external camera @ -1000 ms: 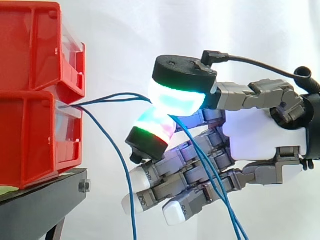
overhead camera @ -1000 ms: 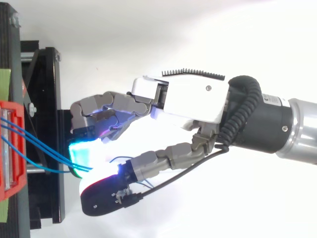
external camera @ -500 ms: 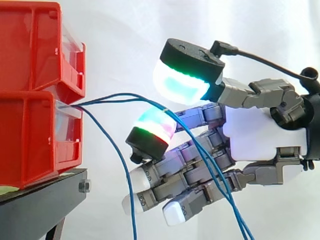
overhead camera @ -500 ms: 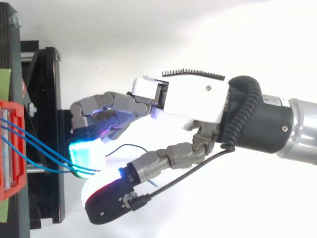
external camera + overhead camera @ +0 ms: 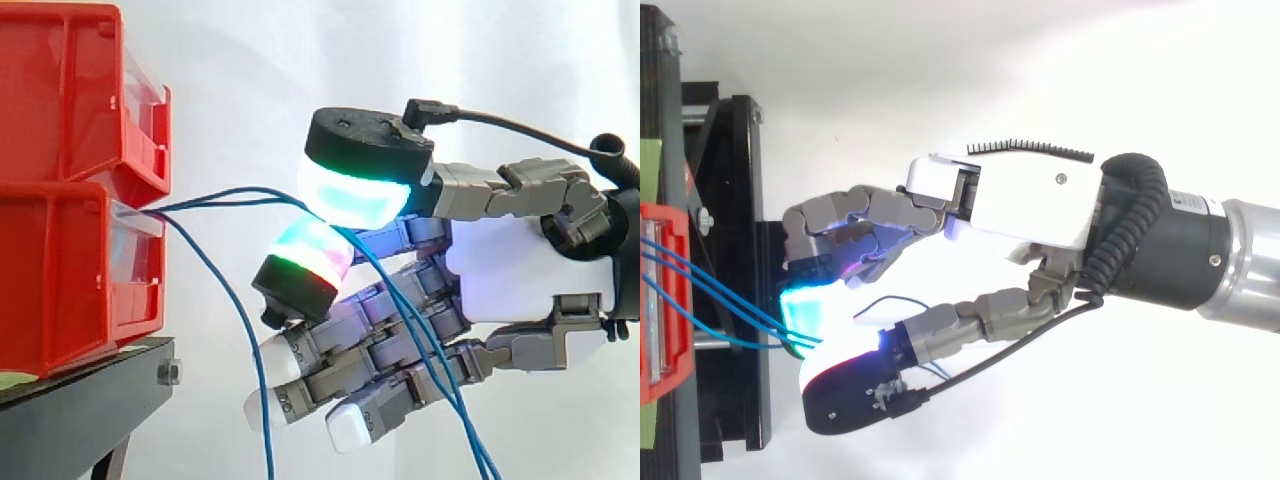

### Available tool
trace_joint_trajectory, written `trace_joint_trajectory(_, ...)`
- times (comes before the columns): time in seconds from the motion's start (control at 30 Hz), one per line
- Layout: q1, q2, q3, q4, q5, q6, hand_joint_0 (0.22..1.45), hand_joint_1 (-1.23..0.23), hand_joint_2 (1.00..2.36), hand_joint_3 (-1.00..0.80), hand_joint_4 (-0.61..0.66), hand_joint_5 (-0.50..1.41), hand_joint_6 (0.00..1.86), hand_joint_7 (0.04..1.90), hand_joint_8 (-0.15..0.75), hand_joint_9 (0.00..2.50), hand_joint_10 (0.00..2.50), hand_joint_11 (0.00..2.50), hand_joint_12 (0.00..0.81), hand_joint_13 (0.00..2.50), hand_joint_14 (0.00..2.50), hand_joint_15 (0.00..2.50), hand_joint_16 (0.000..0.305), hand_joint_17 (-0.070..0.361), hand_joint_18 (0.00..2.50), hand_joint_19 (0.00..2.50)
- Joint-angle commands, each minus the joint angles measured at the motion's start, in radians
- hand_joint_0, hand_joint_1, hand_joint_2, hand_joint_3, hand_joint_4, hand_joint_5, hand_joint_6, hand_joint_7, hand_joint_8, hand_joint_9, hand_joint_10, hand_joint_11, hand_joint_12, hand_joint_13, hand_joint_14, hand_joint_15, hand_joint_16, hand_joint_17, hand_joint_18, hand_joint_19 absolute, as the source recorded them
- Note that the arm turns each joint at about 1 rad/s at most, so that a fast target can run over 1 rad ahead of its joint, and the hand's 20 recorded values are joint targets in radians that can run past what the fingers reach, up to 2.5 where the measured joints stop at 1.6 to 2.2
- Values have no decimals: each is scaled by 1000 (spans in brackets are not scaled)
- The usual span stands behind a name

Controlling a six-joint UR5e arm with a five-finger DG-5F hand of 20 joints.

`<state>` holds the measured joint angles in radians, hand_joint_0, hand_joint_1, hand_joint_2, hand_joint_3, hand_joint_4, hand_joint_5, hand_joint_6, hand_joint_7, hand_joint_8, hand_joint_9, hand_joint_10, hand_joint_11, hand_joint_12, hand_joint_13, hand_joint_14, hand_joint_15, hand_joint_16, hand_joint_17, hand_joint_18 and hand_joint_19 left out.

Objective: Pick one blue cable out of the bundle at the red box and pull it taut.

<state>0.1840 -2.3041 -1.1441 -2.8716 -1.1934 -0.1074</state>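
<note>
1. We see the hand [image 5: 510, 270] reaching in from the right, level with the bins, its fingers pointing toward them.
2. Its thumb pad [image 5: 355, 190], glowing white and cyan, is pressed down against a fingertip pad [image 5: 310, 245] that glows green and red. The other fingers are curled loosely beneath.
3. Two blue cables [image 5: 240, 190] are nipped between those two pads, so we read the hand as clamped on them, not on a single strand.
4. The cables come out of the front slot of the lower red bin [image 5: 60, 280] and arc gently across the gap to the pinch. Past the pads they fall away down across the curled fingers toward the bottom edge.
5. A third blue cable [image 5: 245, 340] leaves the same slot and hangs down on its own, between the bin and the hand, apart from the fingers.
6. From above, the blue strands [image 5: 710, 290] slant from the bin to the cyan pad.
7. The upper red bin [image 5: 60, 90] sits stacked on the lower one, both on the black stand [image 5: 80, 410], before the white curtain [image 5: 250, 60].
</note>
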Motion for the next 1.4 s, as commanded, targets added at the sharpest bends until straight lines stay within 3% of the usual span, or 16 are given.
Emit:
trace_joint_trajectory(0.0,0,0,0,0,0,0,568,-702,1016,-223,141,-101,599,1416,290,709,13,501,404,453,5,159,55,124,599,448)
trace_joint_trajectory(0.2,2,0,0,2,0,0,596,-831,1006,-422,155,-136,668,1333,286,678,15,516,402,458,4,153,55,123,613,419)
trace_joint_trajectory(0.4,2,0,0,0,0,0,634,-869,1001,-476,171,-154,728,1294,284,669,13,541,399,470,5,136,54,122,641,400)
trace_joint_trajectory(0.53,2,0,0,0,2,0,607,-834,1001,-500,171,-157,742,1250,284,674,15,538,400,478,4,147,54,122,644,406)
trace_joint_trajectory(0.77,2,0,0,2,3,0,482,-641,1000,-500,188,-142,730,1202,324,730,12,530,434,501,4,163,61,138,682,427)
trace_joint_trajectory(0.93,2,0,0,0,0,0,531,-694,1000,-500,170,-134,707,1281,315,730,15,527,418,487,5,160,58,130,653,444)
trace_joint_trajectory(1.2,3,0,0,0,0,0,590,-783,1018,-215,148,-151,744,1382,307,704,13,553,408,486,5,160,56,125,649,427)
trace_joint_trajectory(1.37,3,0,1,0,0,0,595,-797,1021,-158,136,-173,800,1292,305,686,15,548,408,488,4,159,56,125,654,425)
